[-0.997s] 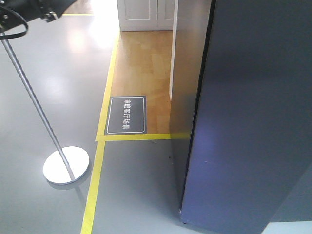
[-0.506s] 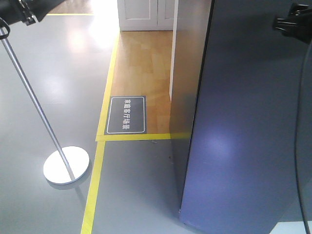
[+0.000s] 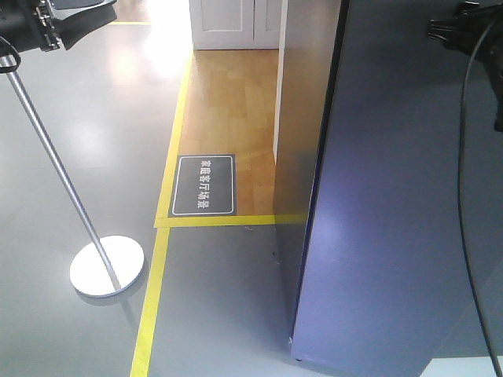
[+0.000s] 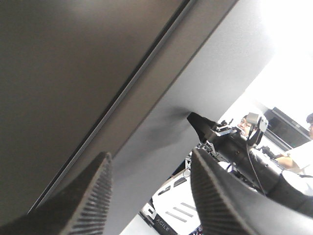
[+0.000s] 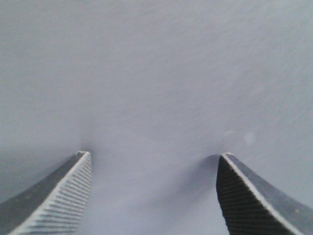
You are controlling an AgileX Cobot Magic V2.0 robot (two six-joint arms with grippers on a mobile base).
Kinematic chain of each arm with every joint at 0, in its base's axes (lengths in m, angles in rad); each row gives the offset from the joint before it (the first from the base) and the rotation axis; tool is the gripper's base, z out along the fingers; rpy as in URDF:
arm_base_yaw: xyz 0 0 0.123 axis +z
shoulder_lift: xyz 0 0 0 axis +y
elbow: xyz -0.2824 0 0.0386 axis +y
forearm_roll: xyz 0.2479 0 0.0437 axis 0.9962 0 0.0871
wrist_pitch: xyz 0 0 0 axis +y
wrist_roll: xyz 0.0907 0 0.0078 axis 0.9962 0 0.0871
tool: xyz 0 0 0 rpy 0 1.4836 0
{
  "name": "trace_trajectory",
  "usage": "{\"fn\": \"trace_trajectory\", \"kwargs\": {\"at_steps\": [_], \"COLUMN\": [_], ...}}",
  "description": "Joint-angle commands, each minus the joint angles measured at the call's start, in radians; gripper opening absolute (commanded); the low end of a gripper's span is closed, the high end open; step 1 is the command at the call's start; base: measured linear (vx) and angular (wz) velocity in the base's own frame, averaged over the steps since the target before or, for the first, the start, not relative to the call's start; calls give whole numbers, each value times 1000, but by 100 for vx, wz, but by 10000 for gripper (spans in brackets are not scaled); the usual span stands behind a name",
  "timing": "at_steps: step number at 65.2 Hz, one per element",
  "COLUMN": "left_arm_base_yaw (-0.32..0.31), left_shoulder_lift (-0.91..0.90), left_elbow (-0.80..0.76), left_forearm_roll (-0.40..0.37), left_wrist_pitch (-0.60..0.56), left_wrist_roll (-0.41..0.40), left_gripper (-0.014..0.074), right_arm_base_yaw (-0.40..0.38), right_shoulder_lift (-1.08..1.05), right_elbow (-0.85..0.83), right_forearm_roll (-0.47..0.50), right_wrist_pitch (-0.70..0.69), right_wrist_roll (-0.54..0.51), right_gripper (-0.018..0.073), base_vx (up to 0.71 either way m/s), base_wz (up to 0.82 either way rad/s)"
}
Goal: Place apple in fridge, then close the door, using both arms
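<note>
The fridge (image 3: 302,118) stands at the right, with its dark grey door (image 3: 393,236) facing me. No apple is in view. My left arm (image 3: 55,23) is at the top left corner and my right arm (image 3: 464,27) at the top right, its cable hanging in front of the door. The left gripper (image 4: 149,159) is open and empty, looking along the door (image 4: 205,63) toward the right arm's tip (image 4: 200,122), which meets the panel. The right gripper (image 5: 154,155) is open and empty, both fingertips (image 5: 83,157) at the flat grey door (image 5: 156,73).
A thin grey pole (image 3: 55,157) on a round white base (image 3: 106,265) stands at the left. Yellow floor tape (image 3: 153,298) and a dark floor sign (image 3: 204,185) lie beside the fridge. White cabinets (image 3: 236,23) are at the back. A person (image 4: 298,156) stands behind the robot.
The right arm has come into view at the top right and shifted left across the door. The left arm has reached further right at the top left.
</note>
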Motion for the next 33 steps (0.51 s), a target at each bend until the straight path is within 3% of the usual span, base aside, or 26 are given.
{"fn": "trace_trajectory", "kwargs": {"at_steps": [1,14,33], "left_arm_base_yaw": [1,1,1], "left_shoulder_lift": [-52,-52,-52], "left_elbow": [-28,-28,-28], "left_forearm_roll": [-70,-47,-2], "left_wrist_pitch": [-93,-67,-14], "left_wrist_roll": [-4,-4,-4], "left_gripper": [354,354,354], "right_arm_base_yaw": [-6,-11,-133], "right_shoulder_lift": [-16,57,133], "right_elbow": [-63,-153,-260], "right_forearm_roll": [-26,48,301], "right_wrist_pitch": [-2,11,226], "right_wrist_roll": [-18,-111,-300], "right_gripper": [507,507,507], "base_vx": [0,0,0], "base_wz": [0,0,0]}}
